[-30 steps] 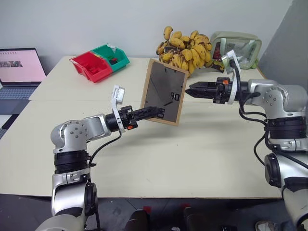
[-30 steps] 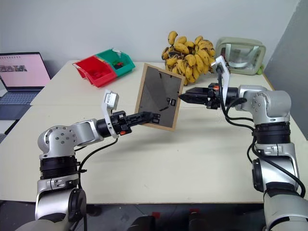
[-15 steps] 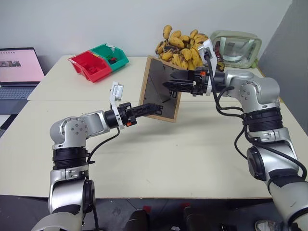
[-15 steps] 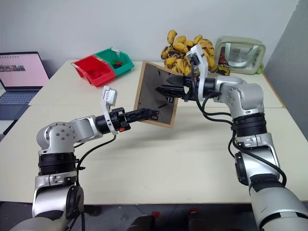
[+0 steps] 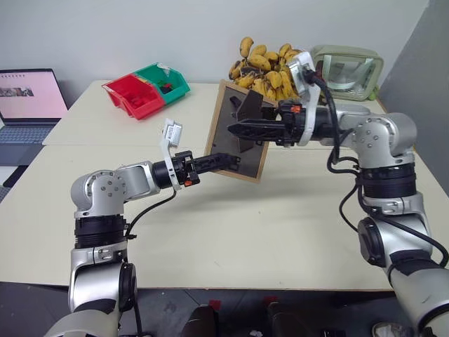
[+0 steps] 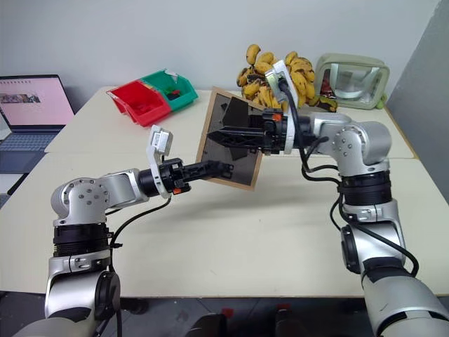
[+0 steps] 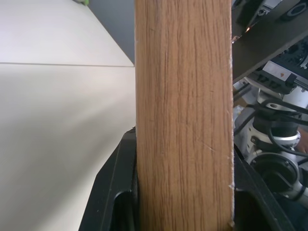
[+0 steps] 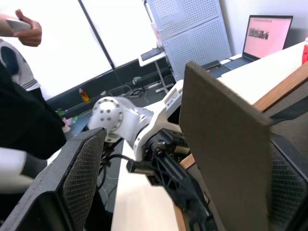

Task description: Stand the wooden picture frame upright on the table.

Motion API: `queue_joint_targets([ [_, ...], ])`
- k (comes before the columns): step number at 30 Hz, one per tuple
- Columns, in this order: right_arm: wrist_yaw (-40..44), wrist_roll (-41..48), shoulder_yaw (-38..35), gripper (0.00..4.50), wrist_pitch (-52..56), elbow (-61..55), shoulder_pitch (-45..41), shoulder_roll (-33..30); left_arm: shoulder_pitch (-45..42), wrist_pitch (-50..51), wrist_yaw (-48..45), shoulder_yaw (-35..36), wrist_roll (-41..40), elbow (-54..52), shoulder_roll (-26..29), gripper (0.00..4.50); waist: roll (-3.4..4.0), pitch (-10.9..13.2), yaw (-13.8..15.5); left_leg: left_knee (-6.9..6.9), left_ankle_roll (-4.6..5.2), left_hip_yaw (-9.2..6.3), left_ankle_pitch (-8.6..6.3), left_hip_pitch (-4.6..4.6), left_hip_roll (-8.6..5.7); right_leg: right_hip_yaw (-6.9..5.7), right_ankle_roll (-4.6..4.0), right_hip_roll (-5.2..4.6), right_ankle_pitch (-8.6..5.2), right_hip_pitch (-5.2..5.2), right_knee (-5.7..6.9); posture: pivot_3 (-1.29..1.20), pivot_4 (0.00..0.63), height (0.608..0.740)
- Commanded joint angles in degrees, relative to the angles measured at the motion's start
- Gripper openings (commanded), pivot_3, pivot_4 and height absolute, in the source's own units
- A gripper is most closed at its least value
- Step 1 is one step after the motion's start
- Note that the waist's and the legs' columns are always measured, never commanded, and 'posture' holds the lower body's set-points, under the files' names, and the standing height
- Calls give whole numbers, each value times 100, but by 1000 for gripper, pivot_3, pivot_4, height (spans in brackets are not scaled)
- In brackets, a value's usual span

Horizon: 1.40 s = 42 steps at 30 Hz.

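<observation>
Your left gripper is clamped on the left side edge of the frame, near its lower corner, fingers narrow, one on each face of the wood. In the left wrist view the wooden edge runs straight up between the two black fingers, in contact on both sides. The frame is held in the air above the tabletop, over the middle and toward the far edge, not touching the surface. It is tilted, top leaning away, with the dark grey back facing you.

Your right gripper reaches in level from the right across the frame's back, fingers spread wide. The stand flap is swung out from the back and sits between those fingers. In the right wrist view the flap stands between the mesh-padded fingers; contact with either pad cannot be made out, so no grip is confirmed.

Far side of the tabletop: bananas behind the frame, a grey-green case at the far right corner, red and green bins toward the far left. A laptop sits off the left edge. A person shows in the right wrist view.
</observation>
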Motion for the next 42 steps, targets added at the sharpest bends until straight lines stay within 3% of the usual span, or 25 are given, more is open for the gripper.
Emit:
queue_joint_targets([
  [1, 52, 148, -143, 4482, -34, -363, 193, -290, 47, 151, 33, 160, -324, -358, 38, 1292, 0, 0, -1, 0, 0, -1, 0, 0, 1, 0, 0, 0, 0, 0, 0, 0, 150, 740],
  [5, -120, -455, -57, 4482, -763, -419, 555, -804, 99, 398, 196, 295, -529, -418, 9, 1292, 0, 0, 1, 1, 0, -1, 0, 0, 2, 0, 0, 0, 0, 0, 1, 0, 150, 740],
  [9, 399, -1466, 209, 4482, -2488, -700, 1657, -1929, 131, 1022, 488, 686, -994, -329, 85, 1292, -1, 0, 66, 2, 1, -1, -1, -2, -5, -3, 3, 2, -1, 2, -4, 0, 150, 740],
  [12, 435, -2395, 223, 4482, -5146, -552, 2457, -2179, 96, 1520, 742, 932, -1269, -261, 101, 1292, -5, 2, 79, 3, 6, 6, -4, -3, -10, 2, 10, 7, -6, 2, -5, 0, 150, 740],
  [14, -6, -3086, 229, 4482, -7331, 14, 2693, -2007, 53, 1802, 1032, 1081, -1532, -49, 71, 1292, -4, 2, 30, 7, 6, 9, -3, -1, -8, 4, 11, 6, -6, 3, -2, 0, 150, 740],
  [17, -1396, -4494, 207, 4482, -10780, 1258, 2433, -1755, 58, 1884, 1483, 1003, -2205, 350, 192, 1292, -4, 2, -40, 12, 4, 17, -2, 11, 3, 9, 12, 4, -4, 8, 5, 0, 150, 740],
  [20, -2597, -5717, 90, 4482, -12894, 2275, 1863, -1537, 71, 1884, 2075, 842, -3041, 665, 292, 1292, -4, 2, -65, 16, -13, 23, 8, 17, 9, 16, 9, 3, -2, 4, 19, 0, 150, 740],
  [25, -4469, -7710, 104, 4482, -13966, 2972, 1242, -1269, 197, 1655, 3245, 541, -4365, 839, 267, 1292, -5, 2, -21, 20, -25, 13, 14, 18, 3, 17, 7, 1, -3, 2, 31, 0, 150, 740],
  [29, -6107, -9397, 699, 4482, -13792, 3070, 964, -1285, 542, 934, 4082, -129, -5782, 494, 479, 1292, -5, 2, 8, 21, -30, 8, 17, 18, -3, 18, 6, -2, -3, 3, 31, 0, 150, 740],
  [36, -8513, -10942, 1909, 4482, -13050, 3417, 443, -1487, 611, 563, 4183, -250, -5906, 306, 463, 1292, -5, 2, 19, 22, -39, 6, 26, 19, -16, 21, 3, 1, -4, -1, 47, 0, 150, 740],
  [41, -9427, -11166, 2482, 4482, -12824, 3628, 138, -1496, 744, 506, 4140, -308, -5906, 191, 449, 1292, -5, 2, 4, 21, -38, 1, 27, 20, -60, 20, 1, 5, -6, -1, 51, 0, 150, 740],
  [42, -9585, -11186, 2572, 4301, -12812, 3626, 95, -1531, 749, 505, 4128, -303, -5906, 195, 449, 1292, -5, 2, 2, 21, -37, 1, 28, 19, -62, 21, 1, 3, -6, -1, 52, 0, 150, 740],
])
